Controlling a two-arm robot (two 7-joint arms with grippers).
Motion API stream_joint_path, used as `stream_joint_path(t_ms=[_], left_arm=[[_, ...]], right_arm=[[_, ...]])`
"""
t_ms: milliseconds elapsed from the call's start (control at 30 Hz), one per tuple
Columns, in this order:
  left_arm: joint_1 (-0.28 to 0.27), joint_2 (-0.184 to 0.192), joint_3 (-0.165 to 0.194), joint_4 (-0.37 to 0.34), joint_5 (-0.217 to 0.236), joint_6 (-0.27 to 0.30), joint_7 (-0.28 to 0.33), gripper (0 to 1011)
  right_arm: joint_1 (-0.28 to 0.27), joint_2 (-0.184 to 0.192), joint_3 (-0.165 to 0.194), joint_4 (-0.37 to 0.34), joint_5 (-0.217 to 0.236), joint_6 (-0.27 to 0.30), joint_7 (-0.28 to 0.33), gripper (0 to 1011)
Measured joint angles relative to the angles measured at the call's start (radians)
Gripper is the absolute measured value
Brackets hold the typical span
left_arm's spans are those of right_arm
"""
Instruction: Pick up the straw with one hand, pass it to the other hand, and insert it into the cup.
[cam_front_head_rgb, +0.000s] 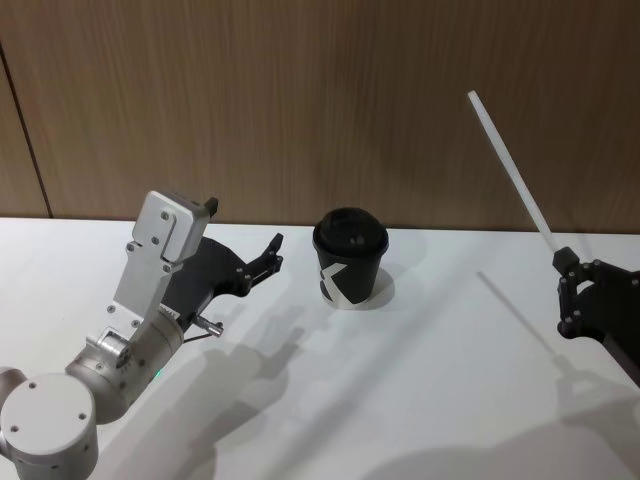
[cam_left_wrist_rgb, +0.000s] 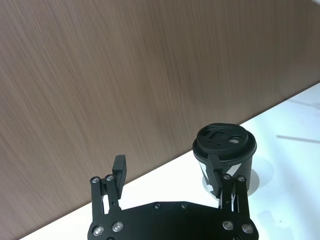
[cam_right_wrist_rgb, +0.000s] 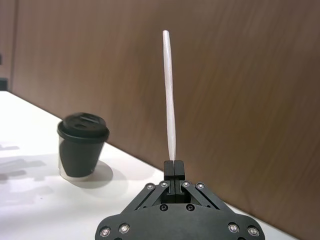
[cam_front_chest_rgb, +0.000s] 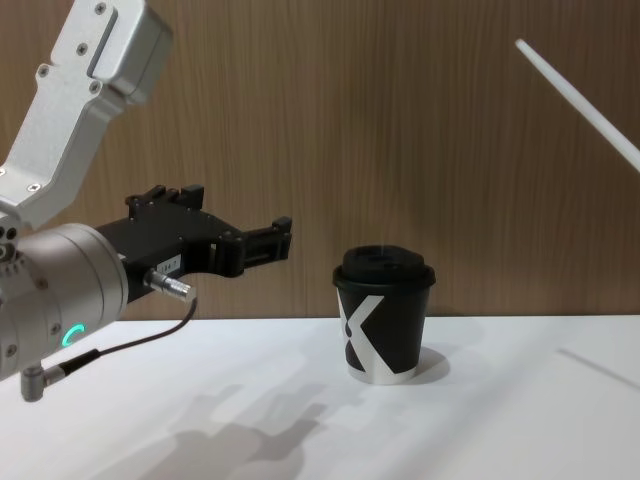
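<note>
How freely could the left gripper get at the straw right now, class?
Probably yes. The left gripper is open and raised left of the cup; the straw slants up from the shut right gripper, its long upper part bare in open air. The cup stands low between them, likely passable above.

The right pincer (cam_front_head_rgb: 563, 262) grips the tilted straw (cam_front_head_rgb: 510, 165), well apart from the cup (cam_front_head_rgb: 350, 258).

Bright light throws soft shadows across the table (cam_front_head_rgb: 440, 300).
</note>
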Motion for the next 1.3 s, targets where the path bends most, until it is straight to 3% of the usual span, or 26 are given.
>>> stream_joint_path(t_ms=[67, 300, 533, 700, 1067, 1300], left_arm=[[0.000, 0.000, 0.000, 0.000, 0.000, 0.000, 0.000, 1000], [0.000, 0.000, 0.000, 0.000, 0.000, 0.000, 0.000, 1000], [0.000, 0.000, 0.000, 0.000, 0.000, 0.000, 0.000, 1000], [0.000, 0.000, 0.000, 0.000, 0.000, 0.000, 0.000, 1000], [0.000, 0.000, 0.000, 0.000, 0.000, 0.000, 0.000, 1000], [0.000, 0.000, 0.000, 0.000, 0.000, 0.000, 0.000, 1000]], right_arm=[[0.004, 0.017, 0.002, 0.010, 0.015, -0.051, 0.038, 2], [0.018, 0.052, 0.000, 0.034, 0.060, -0.152, 0.126, 1], [0.038, 0.086, -0.012, 0.061, 0.111, -0.229, 0.213, 1], [0.064, 0.117, -0.029, 0.091, 0.174, -0.295, 0.308, 1], [0.108, 0.152, -0.064, 0.126, 0.258, -0.353, 0.424, 2], [0.123, 0.163, -0.081, 0.127, 0.288, -0.344, 0.445, 2]])
